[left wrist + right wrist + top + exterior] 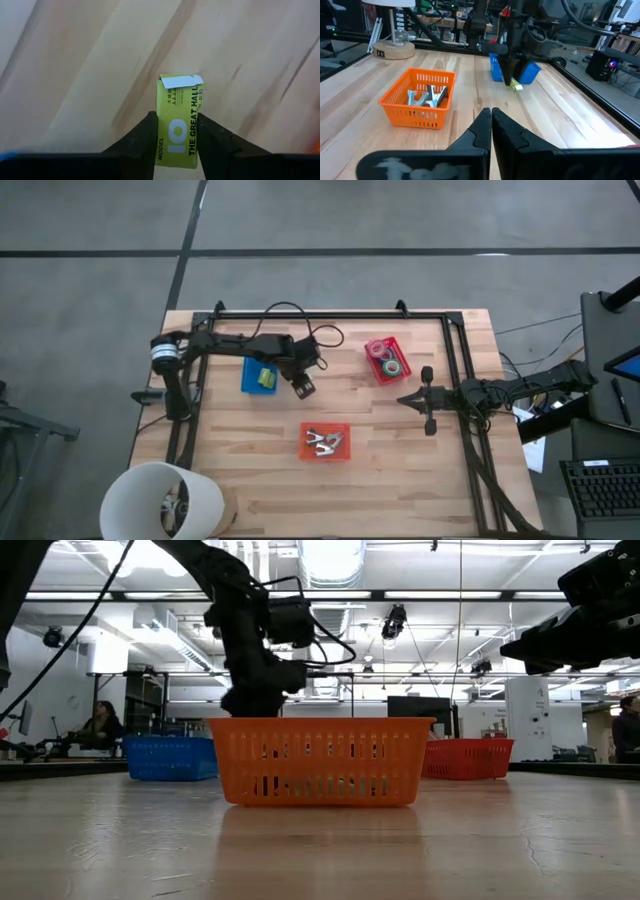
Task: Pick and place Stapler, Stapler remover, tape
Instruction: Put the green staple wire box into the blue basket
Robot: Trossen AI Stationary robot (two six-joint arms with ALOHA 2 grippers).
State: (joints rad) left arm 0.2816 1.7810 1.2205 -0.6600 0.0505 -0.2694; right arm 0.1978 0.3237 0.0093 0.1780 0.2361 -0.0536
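Slippage is the risk: left end effector (176,145) pinches the small yellow-green box (180,120) above the counter (400,470), near the blue bin (260,377); it could drop short.

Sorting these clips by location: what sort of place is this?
Most likely a robotics lab or workshop. The wooden table carries a dark frame with two arms, the low view shows exposed ceiling ducts and strip lights, and a person sits at a workstation behind.
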